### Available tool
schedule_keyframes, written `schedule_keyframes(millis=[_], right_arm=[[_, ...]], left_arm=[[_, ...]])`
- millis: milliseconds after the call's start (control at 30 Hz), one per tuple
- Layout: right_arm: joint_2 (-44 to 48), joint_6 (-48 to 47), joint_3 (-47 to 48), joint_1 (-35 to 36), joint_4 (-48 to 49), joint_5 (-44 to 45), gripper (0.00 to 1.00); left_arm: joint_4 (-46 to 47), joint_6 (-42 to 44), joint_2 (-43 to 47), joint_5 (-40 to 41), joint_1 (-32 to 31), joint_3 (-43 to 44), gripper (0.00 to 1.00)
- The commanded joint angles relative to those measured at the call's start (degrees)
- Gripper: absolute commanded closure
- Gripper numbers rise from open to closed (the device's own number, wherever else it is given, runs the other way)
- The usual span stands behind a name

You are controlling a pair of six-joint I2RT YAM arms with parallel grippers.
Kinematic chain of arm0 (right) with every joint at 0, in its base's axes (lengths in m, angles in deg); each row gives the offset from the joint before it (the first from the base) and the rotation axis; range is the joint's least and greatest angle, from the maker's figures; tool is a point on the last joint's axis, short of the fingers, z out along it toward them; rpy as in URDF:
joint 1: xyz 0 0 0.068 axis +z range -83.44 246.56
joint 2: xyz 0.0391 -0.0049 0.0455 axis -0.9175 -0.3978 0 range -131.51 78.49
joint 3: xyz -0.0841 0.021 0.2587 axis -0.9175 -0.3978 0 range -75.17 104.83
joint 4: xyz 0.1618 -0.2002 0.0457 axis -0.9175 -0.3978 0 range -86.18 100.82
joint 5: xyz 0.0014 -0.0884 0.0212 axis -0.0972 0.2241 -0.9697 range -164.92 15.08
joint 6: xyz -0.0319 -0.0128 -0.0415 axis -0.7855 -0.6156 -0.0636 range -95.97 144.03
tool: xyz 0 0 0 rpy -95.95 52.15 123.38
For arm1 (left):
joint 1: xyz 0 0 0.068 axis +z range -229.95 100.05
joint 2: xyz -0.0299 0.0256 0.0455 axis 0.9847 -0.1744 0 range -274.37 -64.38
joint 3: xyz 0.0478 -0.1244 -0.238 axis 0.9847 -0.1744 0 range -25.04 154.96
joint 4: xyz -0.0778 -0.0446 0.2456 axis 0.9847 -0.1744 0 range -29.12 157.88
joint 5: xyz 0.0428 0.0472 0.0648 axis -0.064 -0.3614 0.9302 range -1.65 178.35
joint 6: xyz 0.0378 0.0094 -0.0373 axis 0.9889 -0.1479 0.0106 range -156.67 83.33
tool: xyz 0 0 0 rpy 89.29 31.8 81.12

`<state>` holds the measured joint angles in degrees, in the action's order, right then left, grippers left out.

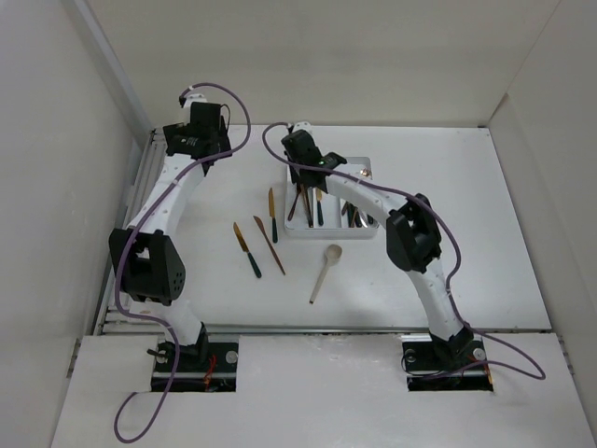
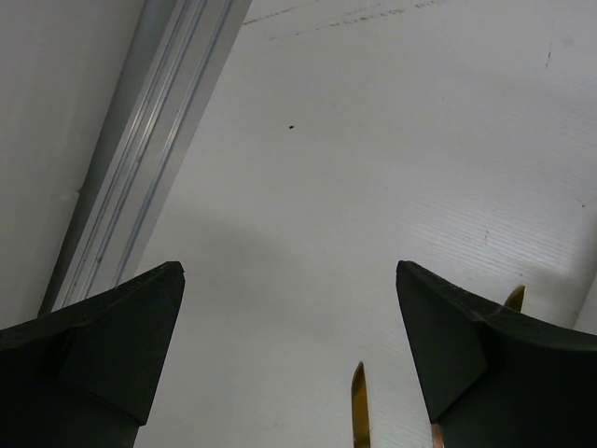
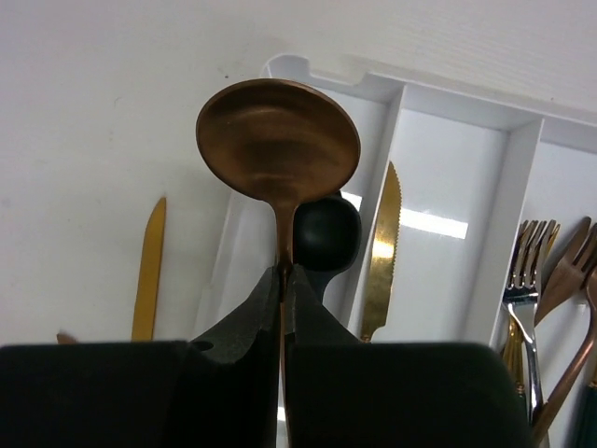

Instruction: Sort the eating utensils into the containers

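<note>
My right gripper (image 3: 287, 275) is shut on the neck of a copper spoon (image 3: 278, 140), bowl up, over the left compartment of the white tray (image 3: 403, 93). A black spoon (image 3: 326, 233) lies in that compartment, a gold knife (image 3: 382, 252) in the middle one, and forks (image 3: 532, 271) in the right one. In the top view the right gripper (image 1: 303, 177) is over the tray's (image 1: 364, 163) left end. My left gripper (image 2: 289, 271) is open and empty above bare table at the far left (image 1: 201, 131). A gold knife tip (image 2: 358, 411) shows below it.
Three slim utensils (image 1: 272, 215) (image 1: 247, 249) (image 1: 269, 245) and a cream spoon (image 1: 326, 273) lie on the table left of and in front of the tray. An aluminium rail (image 2: 140, 159) runs along the table's left edge. White walls enclose the table.
</note>
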<state>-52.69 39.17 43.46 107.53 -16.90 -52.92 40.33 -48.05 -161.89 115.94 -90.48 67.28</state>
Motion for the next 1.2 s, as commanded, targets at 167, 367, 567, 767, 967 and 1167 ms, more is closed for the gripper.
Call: schedule_keyframes(millis=[167,367,567,767,967,1167], right_arm=[[-1.10,9.81,-0.06,-3.00,5.58,-8.10,1.00],[-1.10,11.75,-2.25,-3.00,4.08,-11.63,0.85],[3.81,12.90,-7.18,-3.00,4.43,-12.16,0.57],[13.19,12.90,-11.83,-3.00,3.91,-9.88,0.53],[24.11,13.43,-24.22,0.77,3.91,-8.73,0.51],[31.76,18.87,-35.45,5.34,1.71,-6.79,0.47]], left_arm=[[1.36,-0.05,0.40,-1.67,0.86,-0.64,0.04],[1.36,-0.05,0.40,-3.51,0.86,-1.87,0.05],[1.89,-1.80,0.40,-4.74,0.86,-3.54,0.08],[0.40,-6.89,0.40,-9.38,0.86,-8.01,0.20],[-3.47,-11.21,0.92,-19.58,0.86,-18.56,0.34],[-10.49,-10.42,0.92,-22.67,-2.83,-24.37,0.33]])
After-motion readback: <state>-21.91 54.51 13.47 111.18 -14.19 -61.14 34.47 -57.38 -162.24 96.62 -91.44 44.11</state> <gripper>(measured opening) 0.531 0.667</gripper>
